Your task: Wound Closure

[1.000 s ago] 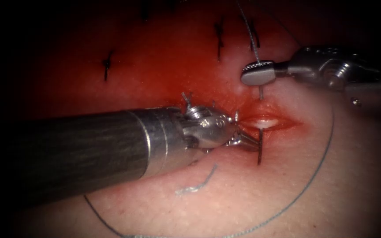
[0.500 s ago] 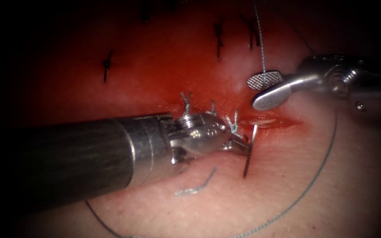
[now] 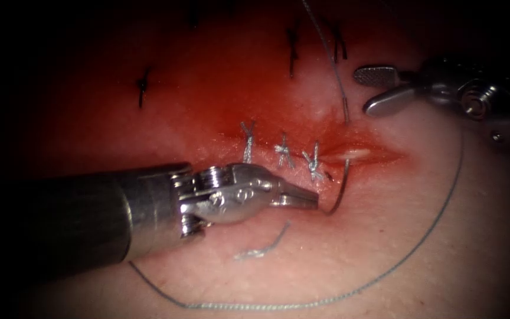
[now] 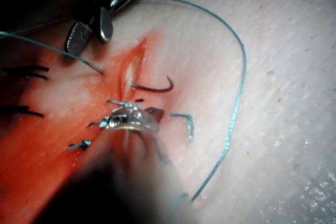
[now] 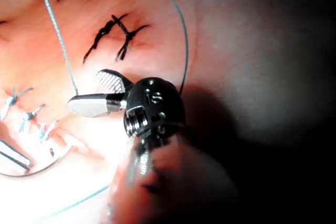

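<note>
The curved needle (image 3: 341,188) arcs from the near edge of the open cut (image 3: 364,155) down over the tissue (image 3: 396,236), just right of the last stitch. One end sits in that edge, and neither tool holds it. My left tool (image 3: 314,202) lies just left of the needle's free end, jaws closed and holding nothing. In the left wrist view the needle (image 4: 152,88) is apart from the left tool (image 4: 155,112). My right tool (image 3: 361,93) hovers up and right of the cut, jaws wide open and holding nothing. Thread (image 3: 336,77) enters the tissue on the far side.
Three knotted stitches (image 3: 284,155) close the cut to the left of its open part. A long loop of thread (image 3: 438,218) sweeps around the right and near side. A short cut end of thread (image 3: 264,248) lies below the left tool. Black marks (image 3: 143,88) dot the far tissue.
The right tool opened, let go of the thread and drew back to the right. The left tool pulled the needle further through, let it go and withdrew to the left.
</note>
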`<state>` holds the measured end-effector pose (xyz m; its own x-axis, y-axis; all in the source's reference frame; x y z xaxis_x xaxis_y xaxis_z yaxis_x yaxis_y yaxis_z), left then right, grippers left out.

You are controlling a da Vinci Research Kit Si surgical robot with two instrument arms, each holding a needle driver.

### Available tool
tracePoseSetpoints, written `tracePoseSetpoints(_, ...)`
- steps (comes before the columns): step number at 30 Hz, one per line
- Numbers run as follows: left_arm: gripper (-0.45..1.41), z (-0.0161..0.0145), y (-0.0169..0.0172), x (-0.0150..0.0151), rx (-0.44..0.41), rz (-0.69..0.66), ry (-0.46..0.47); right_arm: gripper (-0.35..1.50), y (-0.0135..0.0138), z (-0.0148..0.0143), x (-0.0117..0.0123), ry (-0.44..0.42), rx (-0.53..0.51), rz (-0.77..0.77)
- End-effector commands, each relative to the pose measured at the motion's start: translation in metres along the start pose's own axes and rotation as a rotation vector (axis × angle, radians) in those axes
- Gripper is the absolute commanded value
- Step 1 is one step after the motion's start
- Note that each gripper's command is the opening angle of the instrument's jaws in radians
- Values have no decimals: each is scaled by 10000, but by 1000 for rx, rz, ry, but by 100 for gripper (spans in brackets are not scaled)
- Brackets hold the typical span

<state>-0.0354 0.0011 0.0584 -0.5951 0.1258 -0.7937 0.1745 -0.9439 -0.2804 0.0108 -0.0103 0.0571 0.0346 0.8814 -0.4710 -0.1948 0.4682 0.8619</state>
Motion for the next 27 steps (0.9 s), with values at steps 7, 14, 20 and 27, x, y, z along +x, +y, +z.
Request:
tracePoseSetpoints(7, 17, 7, -3, 25, -17, 44, 167, 111, 5, 5, -10, -1, -5, -28)
tracePoseSetpoints(14, 29, 15, -8, 36, -19, 66, 212, 100, 7, 6, -18, -6, -9, -43)
tracePoseSetpoints(20, 34, 15, -16, 39, 9, 65, 220, 93, 9, 8, -24, -24, -19, -69)
tracePoseSetpoints(27, 39, 26, -26, 40, 27, 60, 218, 88, 9, 8, -27, -24, -19, -72)
